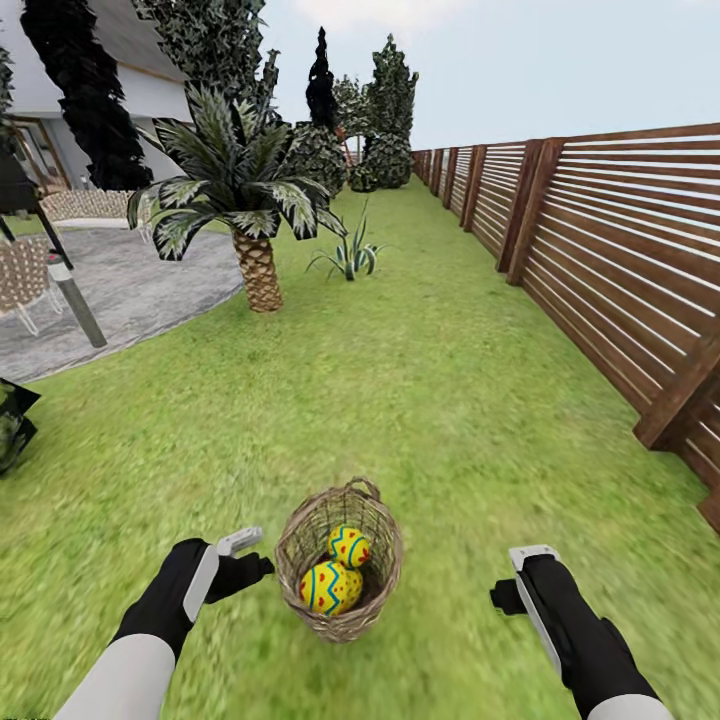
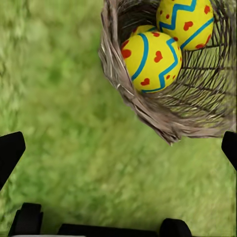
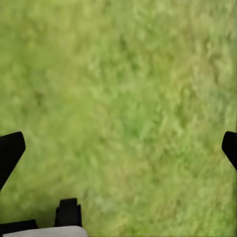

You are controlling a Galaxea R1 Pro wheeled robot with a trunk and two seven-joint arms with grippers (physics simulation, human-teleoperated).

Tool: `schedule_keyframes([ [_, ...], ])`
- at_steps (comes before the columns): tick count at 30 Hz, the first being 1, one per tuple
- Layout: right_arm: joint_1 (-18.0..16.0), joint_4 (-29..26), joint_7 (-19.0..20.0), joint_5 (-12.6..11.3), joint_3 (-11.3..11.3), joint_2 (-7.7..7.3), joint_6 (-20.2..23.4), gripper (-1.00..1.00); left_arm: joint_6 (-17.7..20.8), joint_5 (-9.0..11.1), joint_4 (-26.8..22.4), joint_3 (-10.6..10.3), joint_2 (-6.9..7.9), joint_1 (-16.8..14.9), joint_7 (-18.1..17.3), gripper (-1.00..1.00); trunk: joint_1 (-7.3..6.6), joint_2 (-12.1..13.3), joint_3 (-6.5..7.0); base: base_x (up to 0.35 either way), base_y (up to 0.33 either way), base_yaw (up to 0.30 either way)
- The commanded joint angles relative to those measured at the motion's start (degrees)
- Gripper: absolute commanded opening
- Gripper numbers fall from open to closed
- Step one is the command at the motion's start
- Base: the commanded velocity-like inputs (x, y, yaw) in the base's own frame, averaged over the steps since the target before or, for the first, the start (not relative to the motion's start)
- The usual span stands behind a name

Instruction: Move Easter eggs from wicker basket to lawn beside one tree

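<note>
Resting on the lawn, the wicker basket sits between both arms and holds the Easter eggs, of which a third barely shows behind the two clear ones. Left gripper: just beside the basket rim, fingers spread apart, empty. Right gripper: over bare grass, fingers spread, empty. A palm stands well beyond.

Yellow Easter eggs lie inside the upright wicker basket on the lawn.
</note>
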Motion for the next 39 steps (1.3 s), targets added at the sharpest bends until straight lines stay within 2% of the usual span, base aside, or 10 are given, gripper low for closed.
schedule_keyframes([
  [1, -0.01, -0.06, 0.14, 0.31, 0.01, -0.02, 0.25, 1.00, 0.28, 1.09, -0.06, 0.29, -0.05, -0.04, 0.11, 1.00, 0.03, -0.03, -0.05, 0.290, -0.202, 0.286],
  [5, -0.04, 0.43, 0.14, 0.31, 0.01, -0.02, 0.22, 1.00, 0.06, 6.02, 0.20, 0.99, -0.01, -0.03, 0.28, 1.00, 0.03, -0.03, -0.05, 0.290, -0.209, 0.286],
  [6, -0.02, 0.65, 0.14, 0.31, 0.01, -0.02, 0.19, 1.00, -1.20, 8.74, 1.83, 1.95, -0.04, -0.02, 0.32, 1.00, 0.03, -0.03, -0.05, 0.273, -0.189, 0.286],
  [7, -0.03, 0.72, 0.14, 0.29, 0.01, -0.02, 0.18, 1.00, -3.87, 10.22, 3.79, 2.26, -0.07, -0.02, 0.36, 1.00, 0.03, -0.03, -0.05, 0.122, -0.083, 0.287],
  [8, -0.02, 0.72, 0.14, 0.26, 0.01, -0.02, 0.17, 1.00, -5.32, 10.65, 4.87, 2.34, -0.08, -0.02, 0.37, 1.00, 0.03, -0.03, -0.05, 0.078, -0.053, 0.288],
  [11, -0.02, 0.80, 0.14, 0.23, 0.01, -0.02, 0.15, 1.00, -8.30, 11.32, 8.36, 2.46, -0.18, -0.02, 0.33, 1.00, 0.03, -0.03, -0.05, 0.030, -0.020, 0.288],
  [16, -0.01, 0.82, 0.14, 0.16, 0.01, 0.03, 0.15, 1.00, -10.82, 11.40, 9.34, 2.50, -1.13, -0.02, 0.36, 1.00, 0.03, -0.03, -0.05, 0.004, -0.003, 0.289],
  [20, -0.01, 0.82, 0.14, 0.15, -0.10, 0.12, 0.15, 1.00, -11.36, 11.45, 9.42, 2.90, -1.31, -0.02, 0.37, 1.00, 0.03, -0.03, -0.05, 0.000, 0.000, 0.233],
  [28, -0.01, 0.82, 0.16, 0.04, -0.16, 0.16, 0.15, 1.00, -11.50, 12.27, 9.52, 3.03, -1.53, -0.02, 0.20, 1.00, 0.03, -0.03, -0.05, 0.000, -0.003, 0.022],
  [39, 0.00, 0.82, 0.14, 0.04, -0.17, 0.16, 0.06, 1.00, -13.52, 12.39, 12.45, 3.10, -1.93, -0.02, 0.38, 1.00, 0.03, -0.03, -0.05, 0.098, -0.293, 0.000],
])
